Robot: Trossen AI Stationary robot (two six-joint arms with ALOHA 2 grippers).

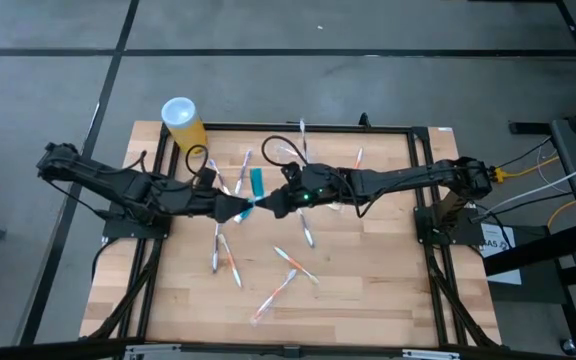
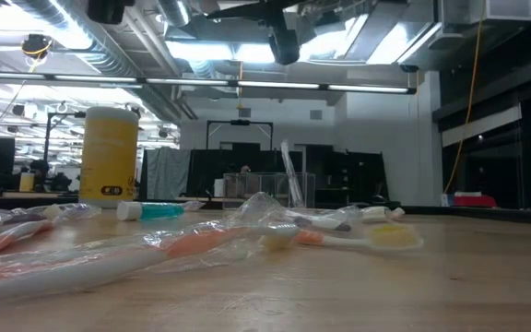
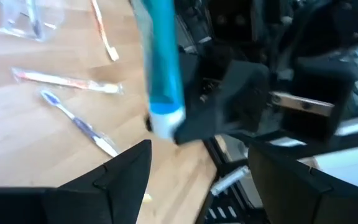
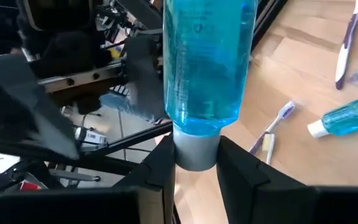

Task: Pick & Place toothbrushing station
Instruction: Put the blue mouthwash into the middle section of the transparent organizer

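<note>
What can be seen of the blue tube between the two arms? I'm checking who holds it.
The blue tube is see-through plastic filled with blue gel, with a grey-white cap at one end. The right gripper holds it by that cap, one dark finger on each side, lifted off the wooden table near its middle. The left gripper faces it with fingers open and does not appear to grip it. A second, similar blue tube lies on the table.
</note>
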